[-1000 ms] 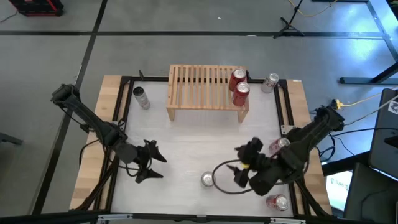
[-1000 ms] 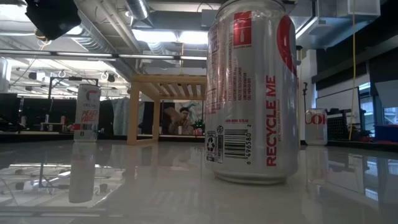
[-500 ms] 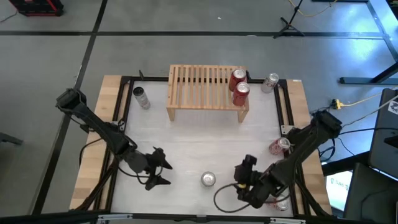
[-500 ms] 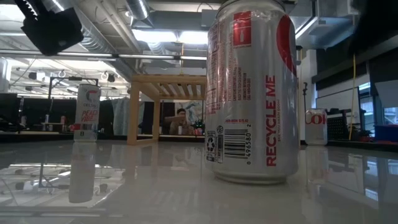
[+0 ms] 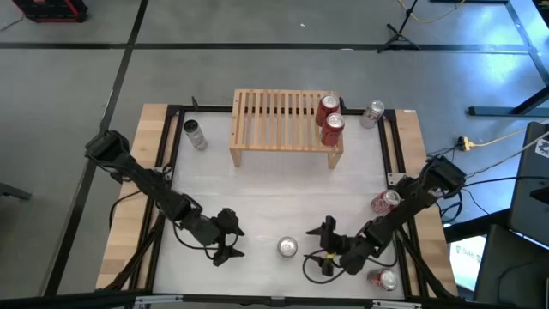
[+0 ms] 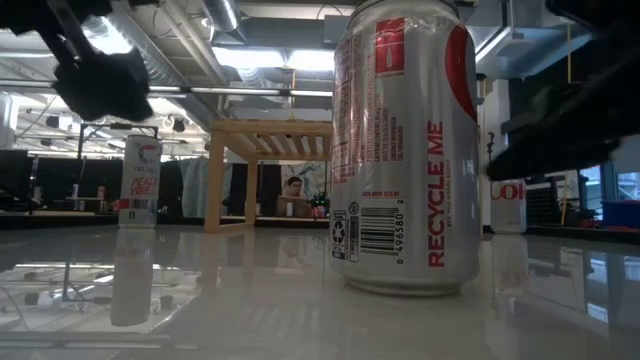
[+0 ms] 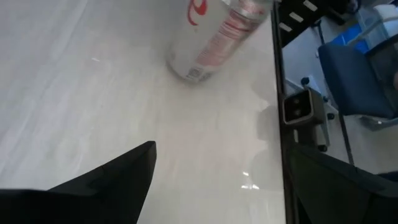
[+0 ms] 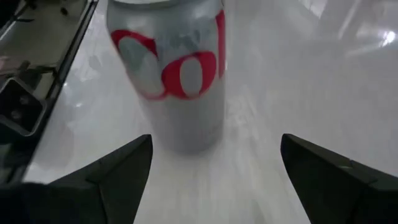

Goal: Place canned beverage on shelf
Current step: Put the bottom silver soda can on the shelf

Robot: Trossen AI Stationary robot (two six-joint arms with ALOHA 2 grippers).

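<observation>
A silver-and-red can (image 5: 287,248) stands upright on the white table near its front edge; it fills the low view (image 6: 405,150). My left gripper (image 5: 235,243) is open just left of it, with the can ahead of it in the left wrist view (image 7: 214,37). My right gripper (image 5: 316,251) is open just right of it and faces it (image 8: 177,81). Neither touches the can. The light-wood shelf (image 5: 287,129) stands at the far middle with two red cans (image 5: 329,120) upright on its right end.
Other cans stand on the table: one far left (image 5: 196,135), one far right (image 5: 373,113), one at the right edge (image 5: 384,202), one at the near right corner (image 5: 382,279). A black frame (image 5: 390,154) borders the table. The shelf's slats left of the red cans are bare.
My left gripper has moved toward the table's near edge and right, closing on the silver can. My right gripper has moved toward the near edge and turned its fingers toward the can from the right. Both have come down into the low view. The can has stayed put.
</observation>
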